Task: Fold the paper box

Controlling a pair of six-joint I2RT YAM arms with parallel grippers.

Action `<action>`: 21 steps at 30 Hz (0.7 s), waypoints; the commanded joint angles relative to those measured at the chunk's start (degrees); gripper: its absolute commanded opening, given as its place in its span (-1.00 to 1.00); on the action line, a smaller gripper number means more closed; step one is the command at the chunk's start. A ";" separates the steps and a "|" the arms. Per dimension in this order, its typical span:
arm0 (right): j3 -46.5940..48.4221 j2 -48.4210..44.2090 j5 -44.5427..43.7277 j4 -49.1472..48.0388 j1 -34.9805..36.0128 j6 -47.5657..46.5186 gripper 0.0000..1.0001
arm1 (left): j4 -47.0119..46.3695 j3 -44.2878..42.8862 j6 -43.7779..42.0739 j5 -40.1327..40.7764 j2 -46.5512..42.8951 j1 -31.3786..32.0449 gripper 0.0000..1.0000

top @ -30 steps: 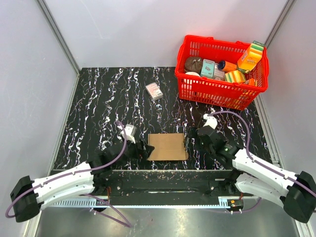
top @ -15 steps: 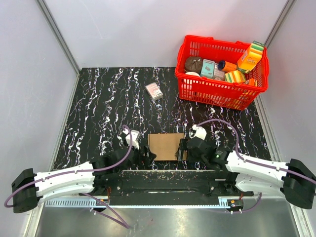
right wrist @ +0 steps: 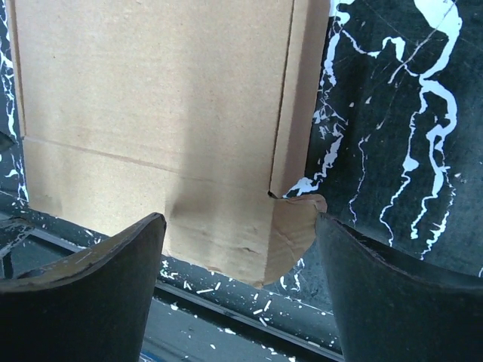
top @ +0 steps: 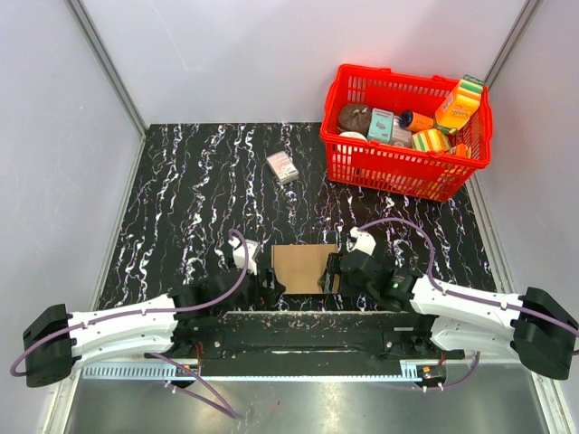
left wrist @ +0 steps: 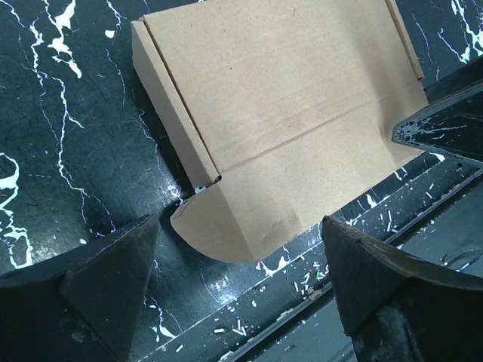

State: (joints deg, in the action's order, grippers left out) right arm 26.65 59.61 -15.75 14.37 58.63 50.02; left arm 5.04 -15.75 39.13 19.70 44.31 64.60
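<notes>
The paper box (top: 303, 267) is a flat brown cardboard piece lying at the near middle of the black marbled table. My left gripper (top: 269, 282) is at its near-left corner and my right gripper (top: 331, 273) at its near-right corner. In the left wrist view the box (left wrist: 279, 105) shows a raised side flap and a rounded tab, which lies between the open fingers of the left gripper (left wrist: 240, 226). In the right wrist view the box (right wrist: 151, 98) has its rounded corner tab, bent slightly up, between the spread fingers of the right gripper (right wrist: 240, 226). Neither gripper holds anything.
A red basket (top: 398, 176) full of printed grocery packs stands at the back right. A small white-and-pink carton (top: 283, 166) lies at the back centre. The table's near edge (top: 308, 314) runs just below the box, with the arm mounting rail in front of it.
Both grippers have moved in to the box's near corners: the left one to the right, the right one to the left and nearer. The box has stayed put.
</notes>
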 commanded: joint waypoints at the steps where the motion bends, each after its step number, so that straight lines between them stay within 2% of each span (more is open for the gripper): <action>1: 0.42 -0.20 0.89 -3.12 0.43 0.96 0.70 | -2.48 -2.36 0.68 -1.25 -0.02 0.27 0.87; 10: 0.33 0.24 1.42 -3.03 0.52 1.31 0.53 | -4.51 -2.97 0.42 -4.23 2.88 0.35 0.83; 21: -0.46 -0.64 1.86 -3.30 0.43 1.75 0.43 | -4.86 -2.97 0.77 -5.91 4.46 0.53 0.78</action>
State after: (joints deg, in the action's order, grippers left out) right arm 26.61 59.77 -13.98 13.10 58.63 50.98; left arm 3.03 -16.80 39.38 14.92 48.56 64.82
